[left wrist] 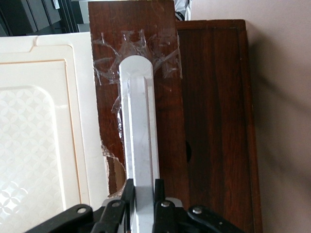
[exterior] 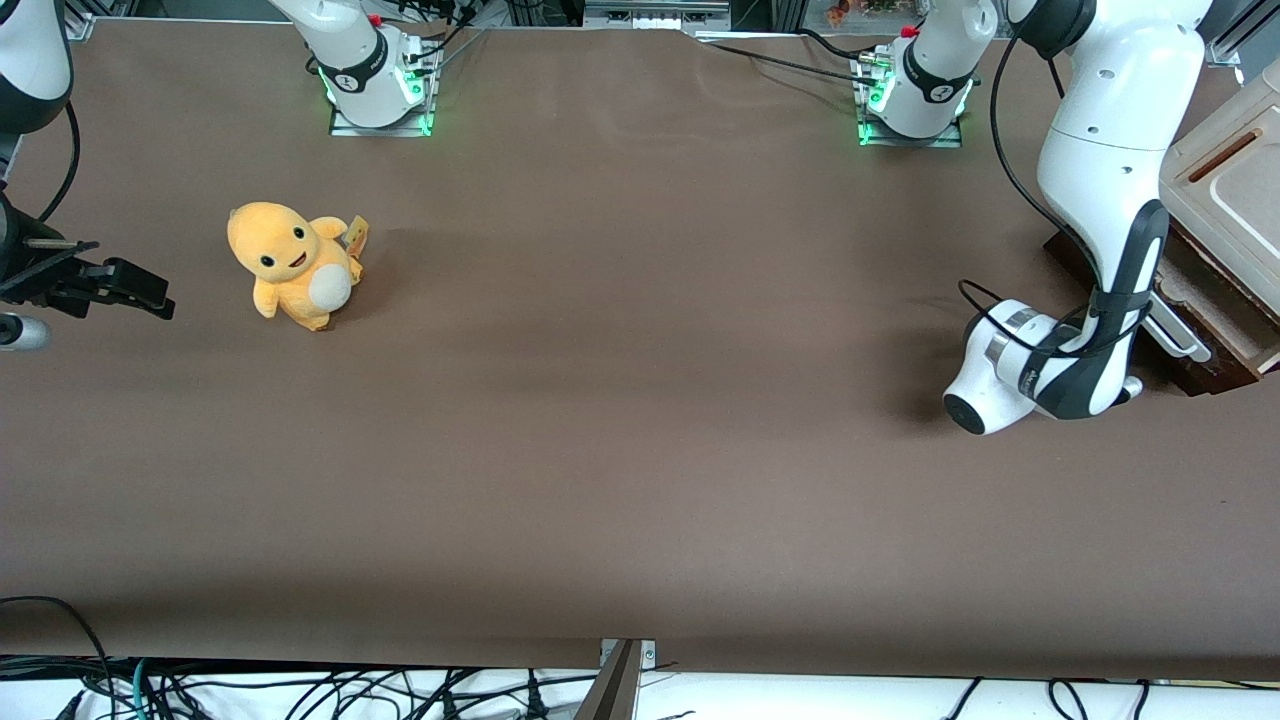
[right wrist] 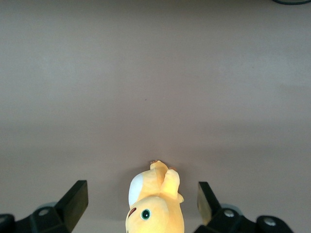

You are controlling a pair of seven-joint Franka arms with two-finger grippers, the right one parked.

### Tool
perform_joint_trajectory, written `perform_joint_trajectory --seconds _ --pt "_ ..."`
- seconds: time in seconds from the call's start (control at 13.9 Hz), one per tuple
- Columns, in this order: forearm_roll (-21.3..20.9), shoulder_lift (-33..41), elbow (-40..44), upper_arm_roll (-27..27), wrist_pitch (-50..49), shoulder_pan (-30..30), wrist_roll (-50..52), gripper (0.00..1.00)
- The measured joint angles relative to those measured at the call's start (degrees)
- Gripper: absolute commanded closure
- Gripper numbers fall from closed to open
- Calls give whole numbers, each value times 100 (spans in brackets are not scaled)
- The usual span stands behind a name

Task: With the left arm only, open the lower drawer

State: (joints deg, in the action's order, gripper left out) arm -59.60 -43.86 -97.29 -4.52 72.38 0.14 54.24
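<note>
Covering the whole work area, a brown table (exterior: pixel 640 450) carries very little, with cables trailing along the edge nearest the front camera. Toward the parked arm's end of the table sits a yellow plush toy (exterior: pixel 292 264), upright, with a white belly. At the working arm's end stands a small cabinet (exterior: pixel 1225 190) with a pale beige top and a reddish slot in it. The lower drawer (exterior: pixel 1205 345) sits beneath that top, its dark brown wood front facing the open table and pulled out only slightly; what is inside it cannot be told. The left arm (exterior: pixel 1100 200) bends down in front of the cabinet, its white wrist low over the table. In the wrist view the claw (left wrist: pixel 144 194) is closed narrow on the silver bar handle (left wrist: pixel 139 126), one black finger (left wrist: pixel 128 194) pressed against each side of the bar, near its end. Clear tape (left wrist: pixel 138 53) is stuck across the wood around the handle's rounded tip.
</note>
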Motion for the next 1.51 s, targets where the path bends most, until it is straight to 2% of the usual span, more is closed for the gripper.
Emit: perform_joint_trajectory --seconds 0.93,1.08,1.15,1.22,1.29,1.36,1.51 --pt "0 -12 51 0 3 -74 0 85" --pt "0 -35 51 0 5 -81 0 82" --pt "0 -40 51 0 5 -82 0 73" --pt "0 -44 51 0 5 -83 0 59" --pt "0 -52 51 0 2 -85 -11 21" --pt "0 -66 51 0 -9 -86 -14 0" --pt "0 -90 51 8 -31 -86 -14 0"
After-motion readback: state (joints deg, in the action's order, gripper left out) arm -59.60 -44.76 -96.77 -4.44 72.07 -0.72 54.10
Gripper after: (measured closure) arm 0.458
